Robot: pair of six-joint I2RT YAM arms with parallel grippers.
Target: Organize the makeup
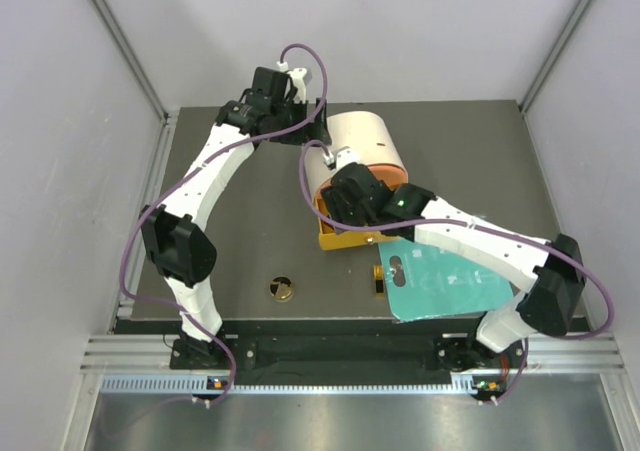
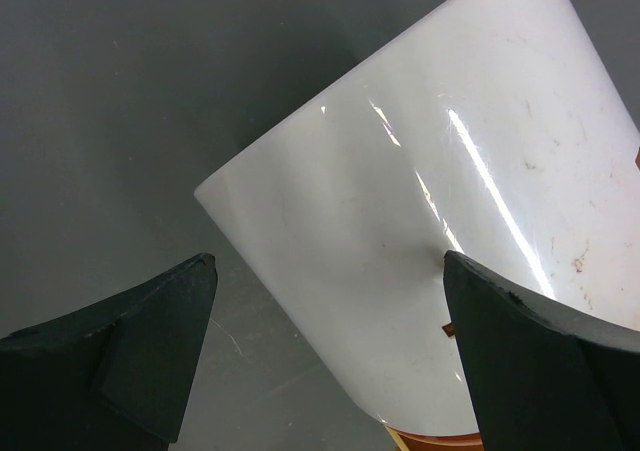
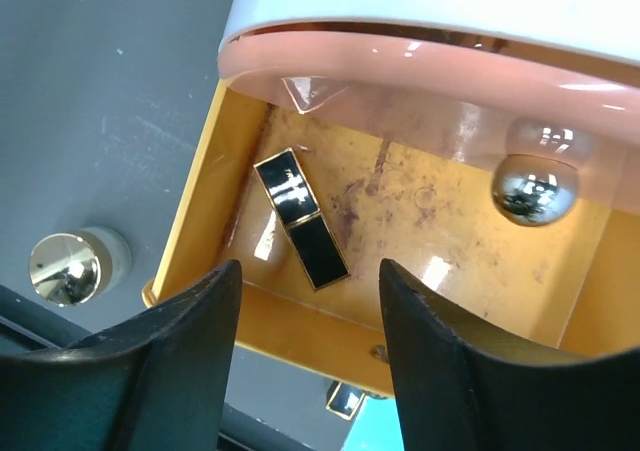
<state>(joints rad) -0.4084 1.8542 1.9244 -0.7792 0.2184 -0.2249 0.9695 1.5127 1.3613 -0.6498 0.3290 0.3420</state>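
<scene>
Black lacquer edged in thin gold: a slim rectangular makeup piece (image 3: pixel 300 231) lies flat and slantwise inside the orange drawer (image 3: pixel 300 321), close to the drawer's left wall. Its two glossy halves meet at a gold seam. The drawer stands pulled out from the foot of a cream-and-orange cylindrical box (image 1: pixel 365 141), and a chrome knob (image 3: pixel 535 186) shows on the box's front above the drawer.

The right gripper (image 3: pixel 310 361) hangs above the drawer, jaws spread with nothing between them.

On the dark table (image 1: pixel 240 251), a round gold-rimmed compact (image 1: pixel 281 289) sits left of the drawer. A second black-and-gold piece (image 1: pixel 380 277) lies just in front of the drawer, beside a teal board (image 1: pixel 440 286).

Beyond the drawer, the left gripper (image 2: pixel 325 351) holds its jaws wide apart at the box's white wall.
</scene>
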